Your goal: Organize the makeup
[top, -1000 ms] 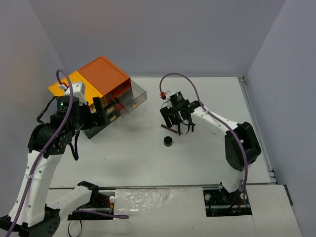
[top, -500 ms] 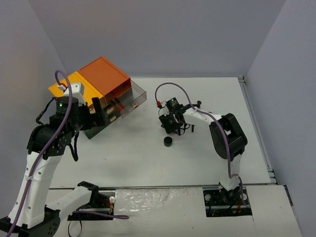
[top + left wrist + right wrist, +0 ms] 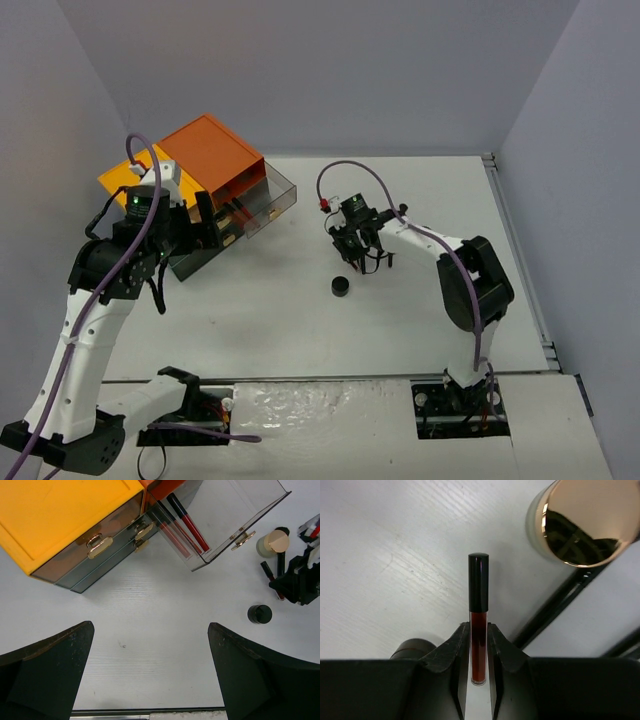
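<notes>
My right gripper (image 3: pixel 479 628) is shut on a slim red pencil with a black cap (image 3: pixel 478 587), down at the white table. A gold-lidded jar (image 3: pixel 585 522) stands just ahead of it on the right, with a black brush handle (image 3: pixel 555 607) lying beside the jar. A round black compact (image 3: pixel 341 287) sits on the table just in front of the right gripper (image 3: pixel 356 254). My left gripper (image 3: pixel 150 627) hangs open and empty over bare table by the cabinet (image 3: pixel 205 150).
The dark cabinet (image 3: pixel 60 520) has orange and yellow tops and gold handles. Its clear drawer (image 3: pixel 235 510) is pulled out, with red and black pencils (image 3: pixel 186 521) lying inside. Grey walls stand at the back and sides of the table.
The right gripper has closed on the red pencil. The right arm's elbow folded in nearer the gripper. The left arm shifted slightly toward the cabinet, still open.
</notes>
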You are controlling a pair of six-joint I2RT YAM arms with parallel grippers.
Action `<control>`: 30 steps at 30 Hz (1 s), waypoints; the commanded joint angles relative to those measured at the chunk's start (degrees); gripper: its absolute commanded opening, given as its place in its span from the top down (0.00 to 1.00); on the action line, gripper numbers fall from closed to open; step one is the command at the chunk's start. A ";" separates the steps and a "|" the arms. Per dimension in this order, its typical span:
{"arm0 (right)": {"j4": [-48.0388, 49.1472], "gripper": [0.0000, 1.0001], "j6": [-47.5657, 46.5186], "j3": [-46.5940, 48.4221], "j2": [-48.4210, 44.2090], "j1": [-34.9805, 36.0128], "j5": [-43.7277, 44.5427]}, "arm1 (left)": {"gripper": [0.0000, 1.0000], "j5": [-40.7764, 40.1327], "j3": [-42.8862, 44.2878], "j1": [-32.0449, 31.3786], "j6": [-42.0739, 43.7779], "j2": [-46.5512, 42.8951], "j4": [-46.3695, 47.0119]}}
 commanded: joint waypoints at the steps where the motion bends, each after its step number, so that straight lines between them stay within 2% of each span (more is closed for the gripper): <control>1: -1.34 1.00 0.30 5.09 -13.27 0.93 3.42 | 0.03 1.01 2.58 0.31 1.89 0.56 3.83; 6: -1.95 1.00 2.80 13.89 -18.06 5.23 6.63 | 0.03 0.51 2.91 0.31 2.47 0.97 4.14; 9: -1.82 1.00 3.21 23.48 -16.80 9.30 8.35 | 0.03 0.47 2.87 0.31 2.55 0.85 3.98; 13: 1.06 0.99 7.63 33.10 -12.01 11.72 5.35 | 0.03 -0.04 1.40 0.31 2.62 -0.06 3.90; 24: 18.40 0.98 18.16 40.27 1.43 13.78 -0.29 | 0.03 0.36 -2.72 0.31 1.57 -3.11 3.08; 27: 20.46 0.90 18.84 40.24 2.93 13.84 0.66 | 0.03 0.69 -3.01 0.31 1.69 -3.48 2.93; 30: 20.74 0.73 18.59 40.96 4.53 13.84 0.98 | 0.03 1.58 -3.49 0.31 1.89 -3.49 3.00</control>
